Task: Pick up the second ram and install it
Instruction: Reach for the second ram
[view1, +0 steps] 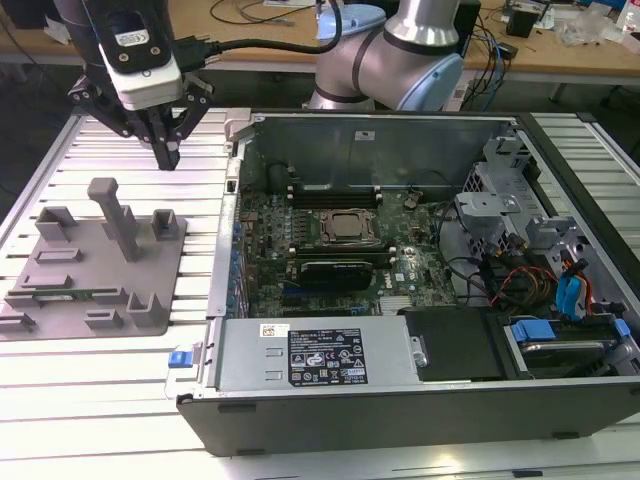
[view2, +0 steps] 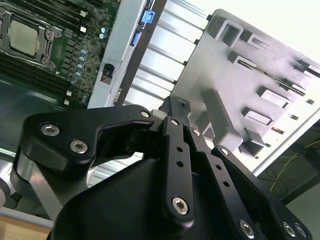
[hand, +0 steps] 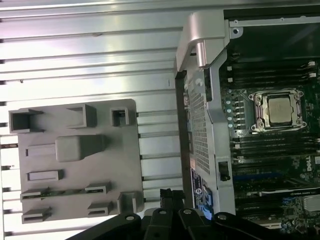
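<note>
The second ram (view1: 72, 294) is a thin green stick lying on edge in a slot near the front of the grey holder (view1: 95, 262); in the first wrist view the ram (hand: 65, 191) runs between two small brackets of the holder (hand: 75, 165). My gripper (view1: 167, 158) hangs above the slatted table just behind the holder, well apart from the ram. Its fingers meet at a point with nothing between them. In both wrist views the gripper (view2: 176, 106) (hand: 169, 194) is shut and empty.
An open computer case (view1: 380, 350) lies on the exterior view's right, with the motherboard, silver processor (view1: 347, 228), dark memory slots (view1: 340, 190) and a black expansion card (view1: 340, 272). A tall grey post (view1: 115, 215) stands on the holder. The case wall (view1: 232, 190) lies between holder and board.
</note>
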